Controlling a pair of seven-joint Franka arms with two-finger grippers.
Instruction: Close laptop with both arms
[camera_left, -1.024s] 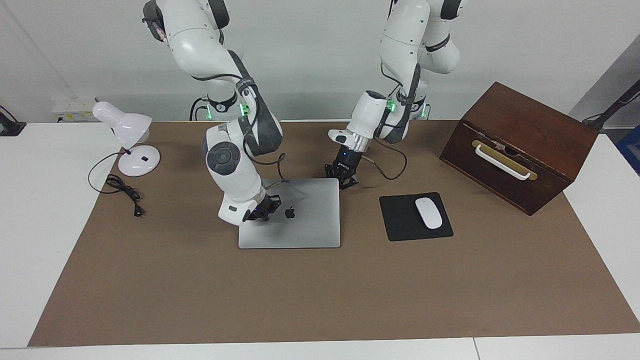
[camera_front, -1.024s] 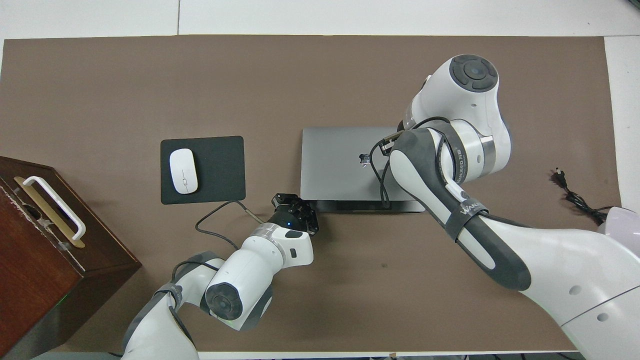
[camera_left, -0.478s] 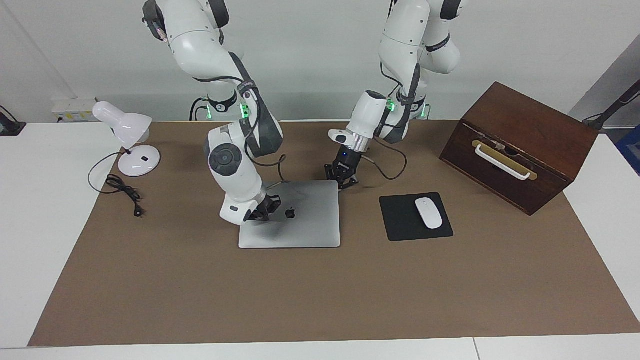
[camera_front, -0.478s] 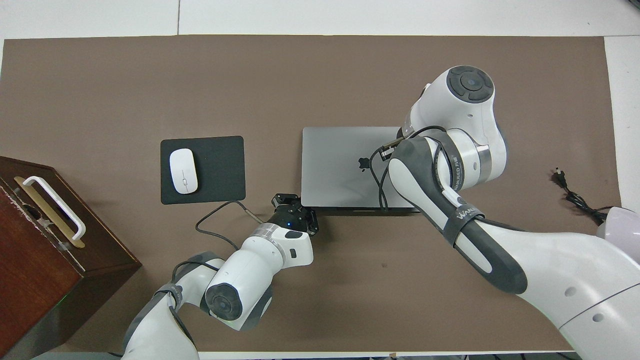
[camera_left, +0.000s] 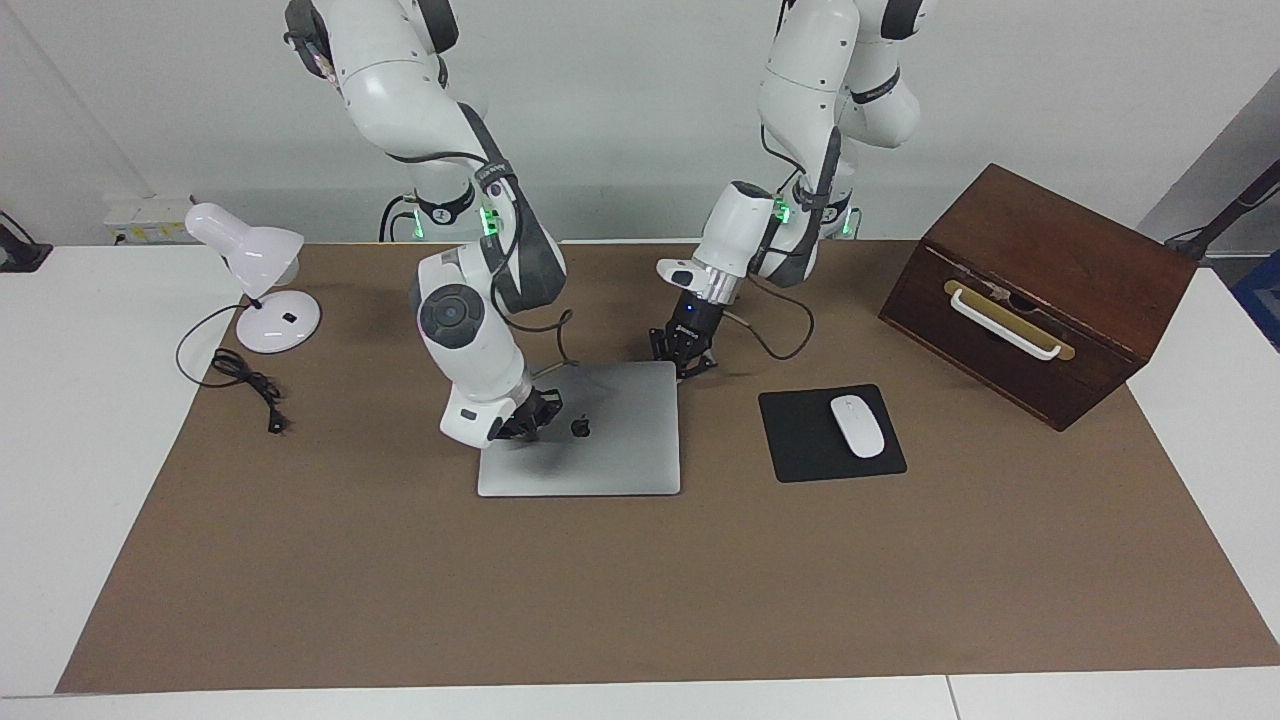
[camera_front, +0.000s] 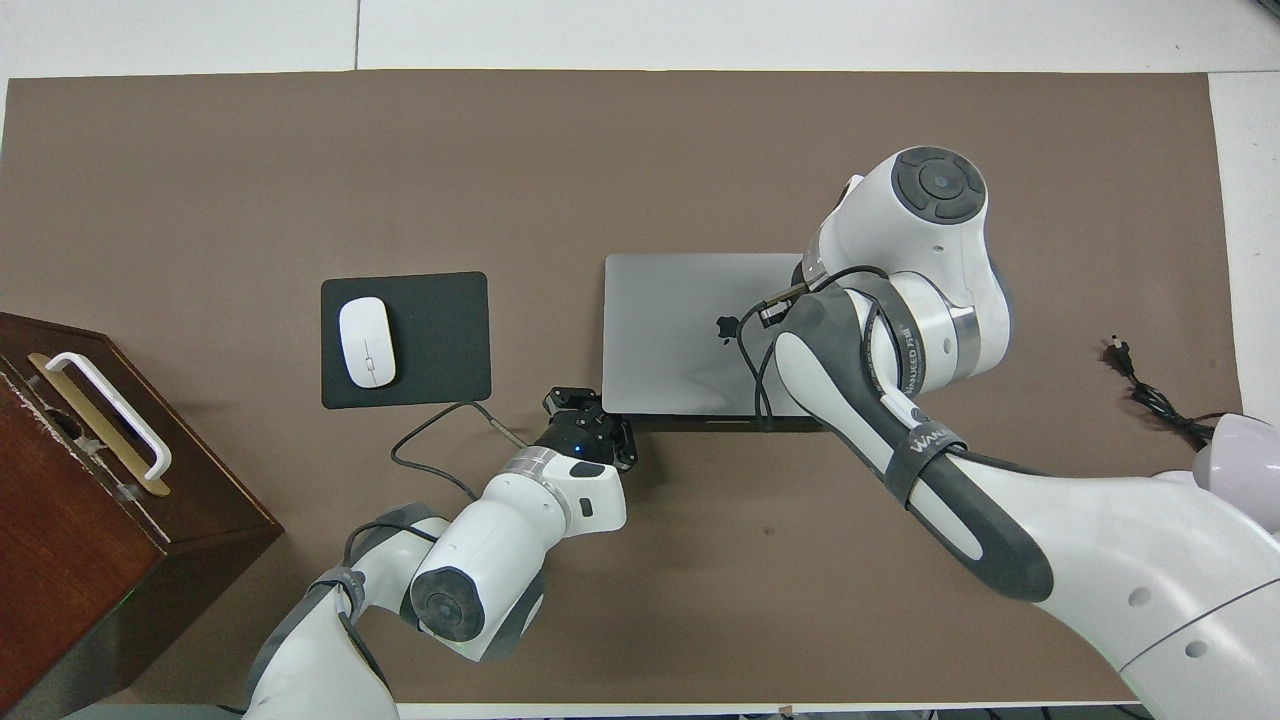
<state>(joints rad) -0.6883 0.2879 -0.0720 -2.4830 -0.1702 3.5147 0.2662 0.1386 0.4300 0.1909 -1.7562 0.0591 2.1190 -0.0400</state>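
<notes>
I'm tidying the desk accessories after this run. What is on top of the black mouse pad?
A white mouse lies on the black mouse pad, toward its edge facing the wooden box. Whatever is beneath the mouse is covered.

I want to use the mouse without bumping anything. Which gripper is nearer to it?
Left. The left gripper is at the laptop corner beside the mouse; the right gripper is on the laptop's lid.

The mouse (camera_left: 857, 426) lies on the mouse pad (camera_left: 800, 445), beside the laptop (camera_left: 620, 450).
</notes>
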